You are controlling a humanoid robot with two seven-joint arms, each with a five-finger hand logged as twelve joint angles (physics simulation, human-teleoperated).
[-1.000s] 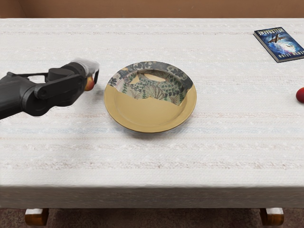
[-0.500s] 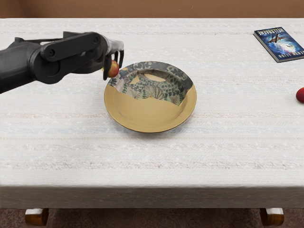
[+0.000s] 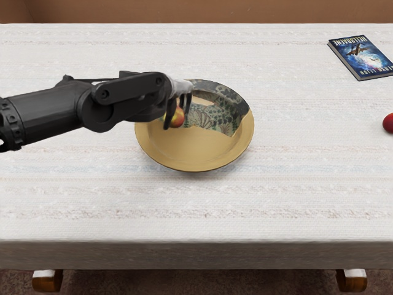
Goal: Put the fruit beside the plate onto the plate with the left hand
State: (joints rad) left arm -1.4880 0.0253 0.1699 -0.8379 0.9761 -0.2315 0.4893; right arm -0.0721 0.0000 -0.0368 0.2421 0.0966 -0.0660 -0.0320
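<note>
Over the left rear part of the plate (image 3: 191,163), in the head view, your left hand (image 3: 175,97) is hanging with its dark fingers (image 3: 167,118) pointing down and pinching the fruit (image 3: 178,117), a small red and yellow piece that is showing between them. The fruit is sitting inside the plate's rim, just where the plain yellow bottom is meeting the leafy pattern; whether it is touching the plate or hanging just above it, you cannot tell from this angle. The dark arm is reaching in from the left edge and lying low across the worktop (image 3: 196,203). The plate is resting near the middle of the worktop. Well apart from it, a book (image 3: 360,56) is lying flat at the far right corner, and a red round object (image 3: 388,123) is peeking in at the right edge.
</note>
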